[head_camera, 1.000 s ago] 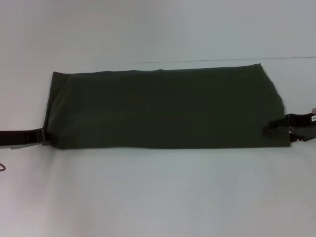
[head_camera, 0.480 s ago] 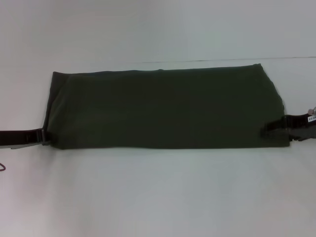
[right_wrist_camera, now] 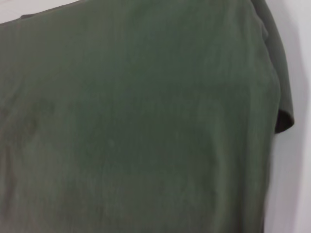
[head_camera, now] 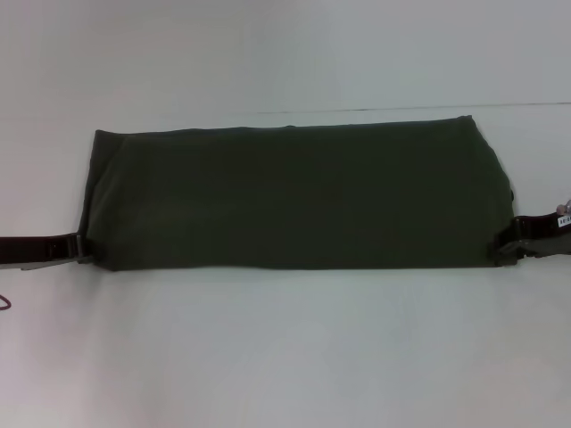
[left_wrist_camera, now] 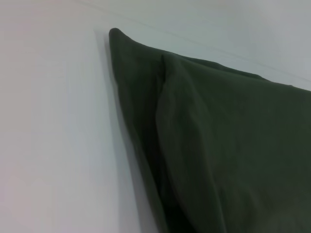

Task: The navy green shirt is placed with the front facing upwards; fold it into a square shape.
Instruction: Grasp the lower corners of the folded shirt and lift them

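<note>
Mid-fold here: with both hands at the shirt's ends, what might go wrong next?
1. The right hand sits at the very edge of the navy green shirt, so its grip may be thin or lost.
2. The layers near the left hand look bunched, so the next fold may come out uneven.

The head camera looks down over the whole folded shirt (head_camera: 294, 196); both wrist cameras view its opposite ends closely.
</note>
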Controlling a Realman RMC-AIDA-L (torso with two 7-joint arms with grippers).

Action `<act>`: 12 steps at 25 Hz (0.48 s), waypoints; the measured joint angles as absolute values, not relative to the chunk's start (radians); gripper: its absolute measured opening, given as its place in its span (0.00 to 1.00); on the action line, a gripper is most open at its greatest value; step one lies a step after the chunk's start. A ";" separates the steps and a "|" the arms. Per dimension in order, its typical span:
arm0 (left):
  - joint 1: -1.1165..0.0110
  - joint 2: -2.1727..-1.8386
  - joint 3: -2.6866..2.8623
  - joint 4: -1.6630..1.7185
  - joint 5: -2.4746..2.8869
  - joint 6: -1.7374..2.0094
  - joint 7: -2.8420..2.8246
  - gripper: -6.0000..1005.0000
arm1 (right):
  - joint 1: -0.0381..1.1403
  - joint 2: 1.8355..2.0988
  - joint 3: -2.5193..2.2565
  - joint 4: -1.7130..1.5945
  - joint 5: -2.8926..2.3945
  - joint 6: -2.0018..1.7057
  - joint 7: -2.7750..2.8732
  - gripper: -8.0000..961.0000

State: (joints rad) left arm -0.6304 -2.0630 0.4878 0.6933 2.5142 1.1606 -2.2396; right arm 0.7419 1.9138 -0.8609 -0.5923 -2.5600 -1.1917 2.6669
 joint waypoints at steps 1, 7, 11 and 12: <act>-0.631 -2.063 0.488 0.693 2.514 1.161 -2.240 0.02 | 0.742 1.914 -0.861 -0.592 -2.560 -1.192 2.667 0.37; -0.631 -2.062 0.488 0.702 2.514 1.173 -2.242 0.02 | 0.738 1.914 -0.860 -0.592 -2.560 -1.194 2.664 0.21; -0.627 -2.062 0.488 0.713 2.514 1.181 -2.246 0.02 | 0.737 1.914 -0.862 -0.592 -2.560 -1.195 2.658 0.13; -0.624 -2.061 0.486 0.719 2.514 1.185 -2.248 0.02 | 0.736 1.913 -0.863 -0.592 -2.560 -1.195 2.657 0.11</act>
State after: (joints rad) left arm -0.6243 -2.0609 0.4865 0.7192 2.5142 1.1853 -2.2478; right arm 0.7362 1.9135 -0.8626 -0.5923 -2.5602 -1.1954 2.6572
